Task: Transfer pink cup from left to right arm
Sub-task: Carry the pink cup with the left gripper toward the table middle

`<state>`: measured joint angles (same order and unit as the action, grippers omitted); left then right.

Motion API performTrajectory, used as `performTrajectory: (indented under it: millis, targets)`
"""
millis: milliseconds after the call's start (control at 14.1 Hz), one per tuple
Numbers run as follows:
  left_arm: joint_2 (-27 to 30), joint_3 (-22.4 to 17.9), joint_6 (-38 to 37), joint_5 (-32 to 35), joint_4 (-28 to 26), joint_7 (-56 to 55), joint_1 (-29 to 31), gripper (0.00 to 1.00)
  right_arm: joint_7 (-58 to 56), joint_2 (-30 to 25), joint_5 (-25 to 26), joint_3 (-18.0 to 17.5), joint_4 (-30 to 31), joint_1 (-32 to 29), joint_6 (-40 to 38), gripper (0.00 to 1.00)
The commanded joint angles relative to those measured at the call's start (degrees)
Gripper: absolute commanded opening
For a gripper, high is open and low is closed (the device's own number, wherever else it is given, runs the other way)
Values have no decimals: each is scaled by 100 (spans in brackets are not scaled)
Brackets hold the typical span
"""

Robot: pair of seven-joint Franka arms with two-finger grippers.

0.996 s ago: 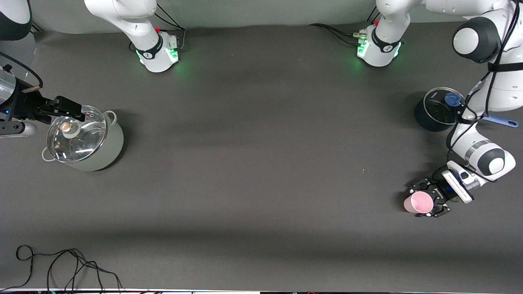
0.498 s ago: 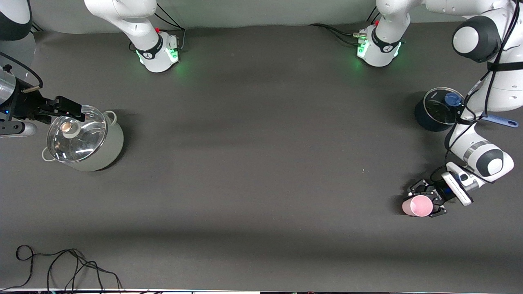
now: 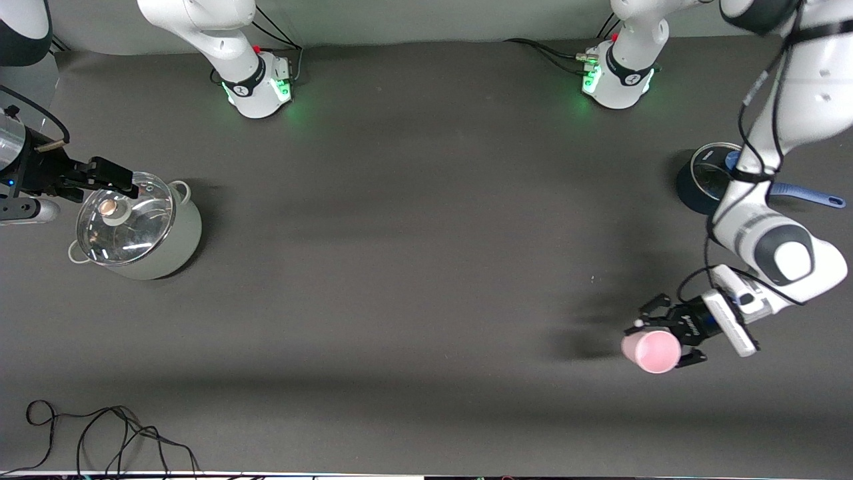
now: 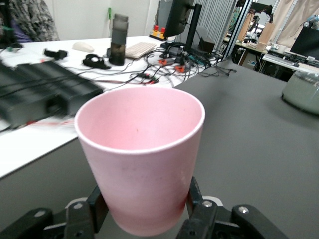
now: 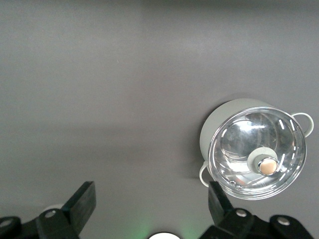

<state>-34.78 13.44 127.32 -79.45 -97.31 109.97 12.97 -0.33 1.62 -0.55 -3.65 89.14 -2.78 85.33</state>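
The pink cup is held at its base by my left gripper, the black linked-finger claw, in the air over the table at the left arm's end. Its shadow lies on the table beside it. In the left wrist view the cup fills the middle, its open mouth pointing up, with the fingers pressed on both sides of its base. My right gripper is open and empty at the right arm's end, over the edge of a lidded pot; in the right wrist view it has nothing between its fingers.
A pale pot with a glass lid stands at the right arm's end and also shows in the right wrist view. A dark pot with a blue handle stands at the left arm's end. A black cable lies along the table edge nearest the front camera.
My left gripper has risen with the pink cup and moved toward the right arm's end. The cup's shadow has separated from it. The right arm has not moved.
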Motion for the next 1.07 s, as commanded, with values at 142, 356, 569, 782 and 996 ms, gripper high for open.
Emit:
performTrajectory:
  millis: [142,356,569,782,996]
  targets:
    - [857,798,1075,-132,-526,-582,-480,31,-117,58,11,40,-142,15,-96,100]
    - [1297,1422,1845,-132,-553,-687,-594,32,-108,198,169,57,-168,-29,-87,100]
    - [1587,2353,2978,-132,-570,-802,-612,31,-99,251,169,66,-195,-12,-78,100]
    - [1571,3372,4174,-132,-561,-950,-638,30,337,207,99,5,-221,32,-87,100]
    - [1430,3753,5326,-132,-518,-1057,-1224,30,1575,198,-356,-13,-379,50,-96,100]
